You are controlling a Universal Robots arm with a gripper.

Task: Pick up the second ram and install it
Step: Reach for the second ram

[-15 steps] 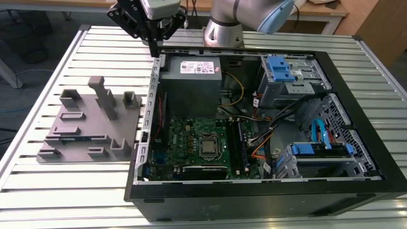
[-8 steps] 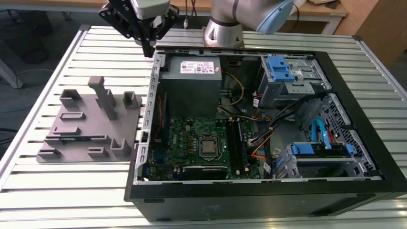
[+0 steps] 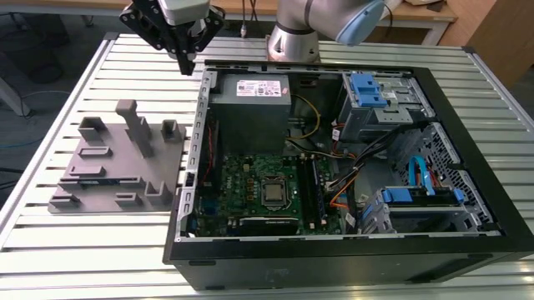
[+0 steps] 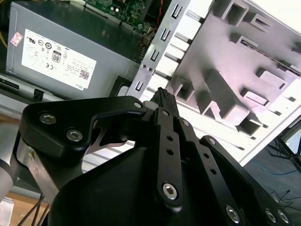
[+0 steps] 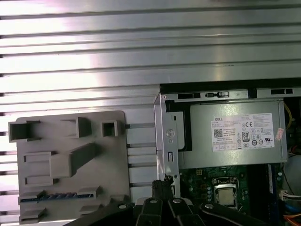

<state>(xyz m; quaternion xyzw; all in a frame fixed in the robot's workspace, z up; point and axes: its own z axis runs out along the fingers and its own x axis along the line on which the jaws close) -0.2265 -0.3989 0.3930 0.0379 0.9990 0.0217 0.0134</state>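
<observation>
The second ram (image 3: 99,182) is a thin dark strip lying on edge in a slot near the front of the grey holder block (image 3: 117,159) on the exterior view's left; in the first wrist view the ram (image 5: 59,195) shows as a bluish line in the block (image 5: 70,160). My gripper (image 3: 185,66) hangs above the table near the back left corner of the open computer case (image 3: 334,256), well behind the block. Its black fingers meet in a point with nothing between them, as both wrist views show the gripper (image 4: 162,92) (image 5: 162,185). The motherboard (image 3: 259,184) lies inside the case.
A grey power supply (image 3: 250,94) fills the case's back left. Drive cages with blue clips (image 3: 367,90) and loose cables (image 3: 351,169) sit on the exterior view's right. The arm's base (image 3: 292,37) stands behind the case. The slatted metal table (image 3: 84,250) lies bare in front of the block.
</observation>
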